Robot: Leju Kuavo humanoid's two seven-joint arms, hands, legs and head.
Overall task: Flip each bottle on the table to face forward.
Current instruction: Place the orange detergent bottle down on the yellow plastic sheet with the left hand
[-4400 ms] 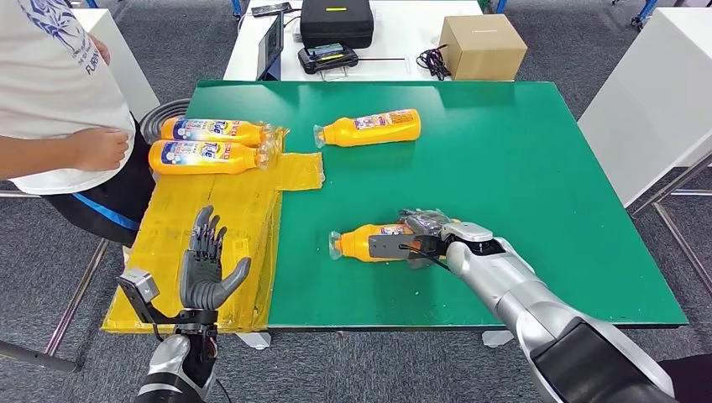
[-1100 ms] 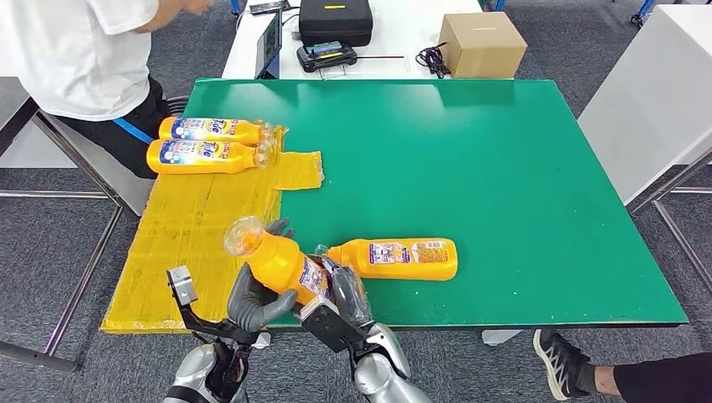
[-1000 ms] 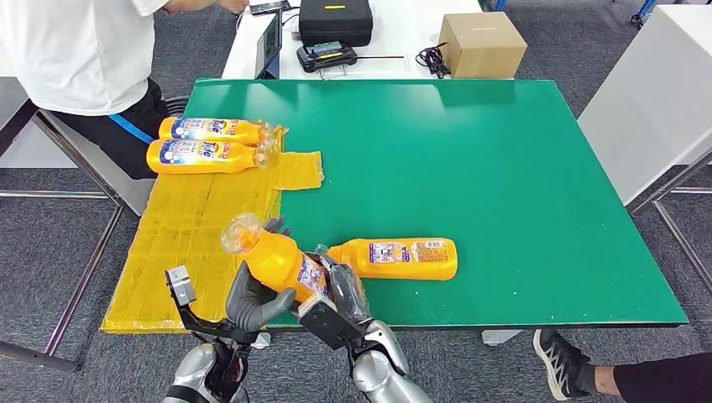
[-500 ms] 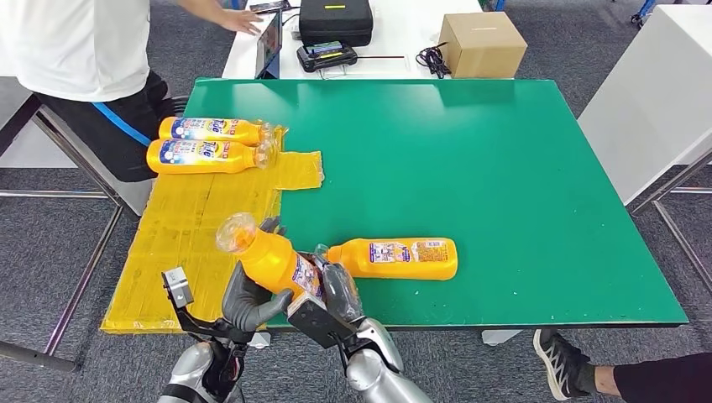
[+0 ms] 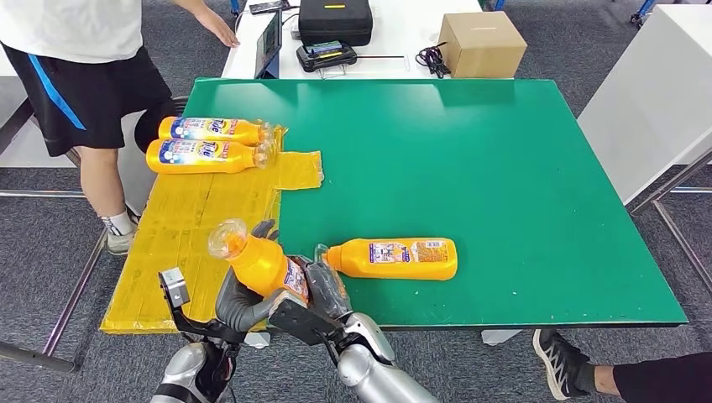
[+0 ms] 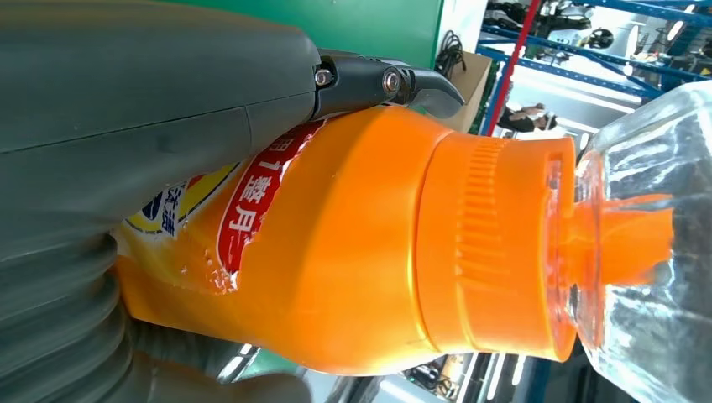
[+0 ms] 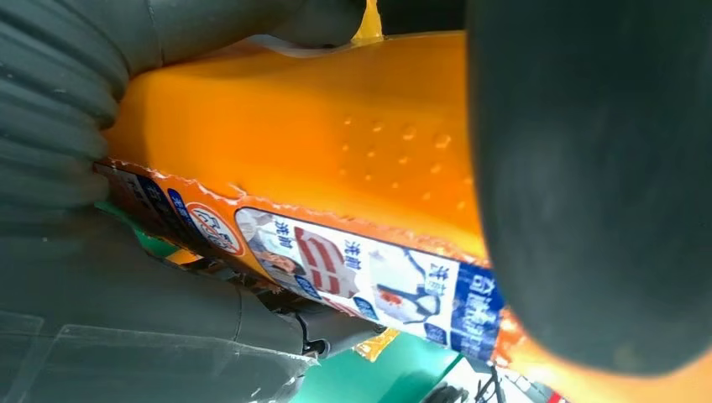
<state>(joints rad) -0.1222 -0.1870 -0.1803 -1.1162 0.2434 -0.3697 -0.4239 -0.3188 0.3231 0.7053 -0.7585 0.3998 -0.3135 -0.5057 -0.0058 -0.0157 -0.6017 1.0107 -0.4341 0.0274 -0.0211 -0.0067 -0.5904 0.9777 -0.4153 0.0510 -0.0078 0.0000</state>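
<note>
While both hands grip it, the bottle (image 5: pixel 256 262) tilts above the table's (image 5: pixel 504 168) near edge.
Left hand (image 5: pixel 238 298) fingers and right hand (image 5: pixel 323 294) fingers wrap its smooth orange plastic body; the clear cap points up-left.

The green table (image 5: pixel 504 168) has a yellow mat (image 5: pixel 210 218) along its 9 o'clock edge, reaching down to the 7 o'clock corner. Two orange bottles lie side by side on the mat at about 10 o'clock: the far bottle (image 5: pixel 210 130) and the near bottle (image 5: pixel 206 156), touching or nearly so, caps toward the table's middle. A third orange bottle (image 5: pixel 395 258) lies on the bare green top at about 6 o'clock, cap toward 9 o'clock.
</note>
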